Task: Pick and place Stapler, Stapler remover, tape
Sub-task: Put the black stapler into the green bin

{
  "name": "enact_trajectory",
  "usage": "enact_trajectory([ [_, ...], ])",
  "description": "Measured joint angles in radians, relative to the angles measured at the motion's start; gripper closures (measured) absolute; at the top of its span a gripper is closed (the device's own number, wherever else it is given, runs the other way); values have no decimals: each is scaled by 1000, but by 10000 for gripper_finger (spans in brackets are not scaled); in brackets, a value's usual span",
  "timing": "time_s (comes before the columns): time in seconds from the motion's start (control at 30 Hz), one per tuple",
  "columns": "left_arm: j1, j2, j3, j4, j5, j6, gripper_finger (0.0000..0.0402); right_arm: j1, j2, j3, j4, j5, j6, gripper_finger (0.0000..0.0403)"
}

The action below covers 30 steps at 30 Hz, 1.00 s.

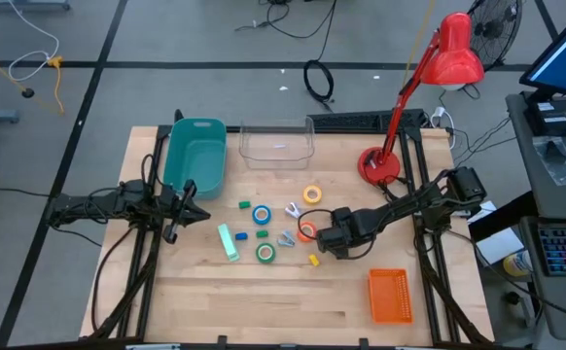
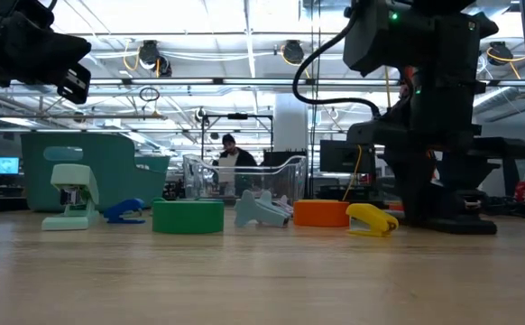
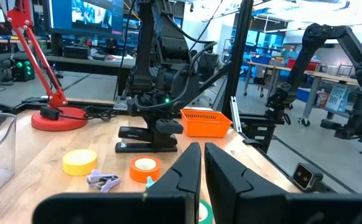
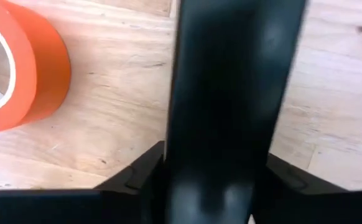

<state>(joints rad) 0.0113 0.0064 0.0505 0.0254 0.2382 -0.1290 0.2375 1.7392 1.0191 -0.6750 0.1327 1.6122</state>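
This is a big robot lab, with other robot arms (image 3: 330, 56), computer screens (image 3: 88, 15), floor cables (image 1: 319, 80) and bright ceiling lights (image 2: 150, 54).

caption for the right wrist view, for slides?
Right gripper closing around a black stapler on the wooden table, with an orange tape roll alongside.

Black stapler (image 4: 231, 93) betw gripper fingers (image 4: 137, 177), orange tape (image 4: 25, 68)

- No lettering, label, brand name or number is showing legibly anywhere on the pale wooden table (image 1: 264, 292) or on the items lying on it.
- The lit blue monitor screens (image 3: 91, 12) glowing in the workshop background are displaying content too small to read.
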Motion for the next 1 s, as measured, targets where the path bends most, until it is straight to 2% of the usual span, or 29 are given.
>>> enact_trajectory([
  [0.03,0,0,0,0,0,0,378,0,0,0,-1,1,0,255],
  [0.43,0,0,0,6,0,-8,378,-1,-30,-3,2,41,2,255],
  [0.67,0,0,0,5,0,-17,378,0,-187,-3,1,142,5,255],
  [0.83,0,0,0,10,-1,-79,378,-1,-308,-2,97,214,-103,255],
  [1.0,0,0,0,47,-1,-115,378,-1,-359,-2,329,234,-307,255],
])
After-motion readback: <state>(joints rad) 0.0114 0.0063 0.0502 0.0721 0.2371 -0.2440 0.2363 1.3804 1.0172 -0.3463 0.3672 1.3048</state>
